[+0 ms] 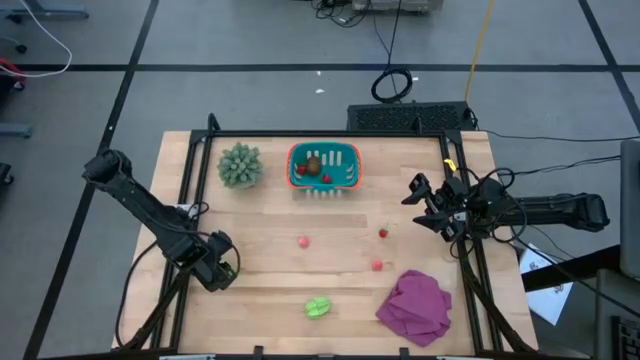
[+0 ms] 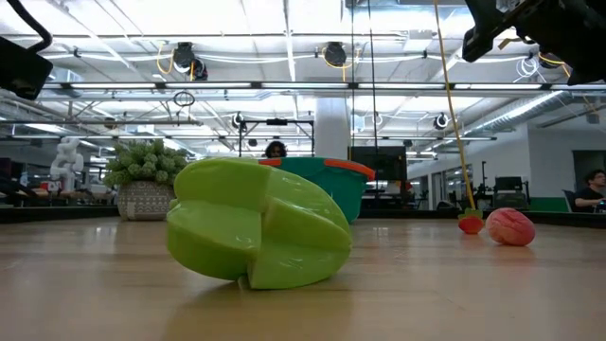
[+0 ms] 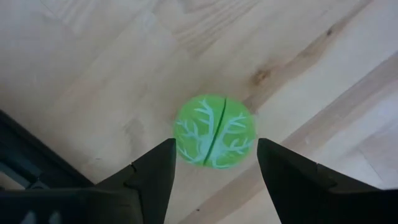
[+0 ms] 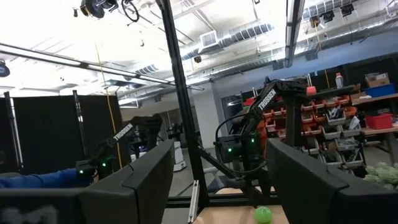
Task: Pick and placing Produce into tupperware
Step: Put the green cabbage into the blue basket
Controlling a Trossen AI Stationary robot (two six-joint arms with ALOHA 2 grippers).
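Note:
My left gripper hangs open over the table's near-left part, pointing down. In the left wrist view its fingers stand on either side of a round light-green veined piece lying on the wood, apart from it. That same piece shows in the right wrist view. A second light-green piece lies near the near edge and fills the low view. Three tiny red pieces rest mid-table. The teal tupperware holds the brown oval and red bits. My right gripper is open, raised at the right edge.
A spiky grey-green plant stands left of the tupperware. A magenta cloth lies crumpled at the near right. A dark frame rail runs along the table's left, far and right sides. Bare wood spreads between the red pieces and the tub.

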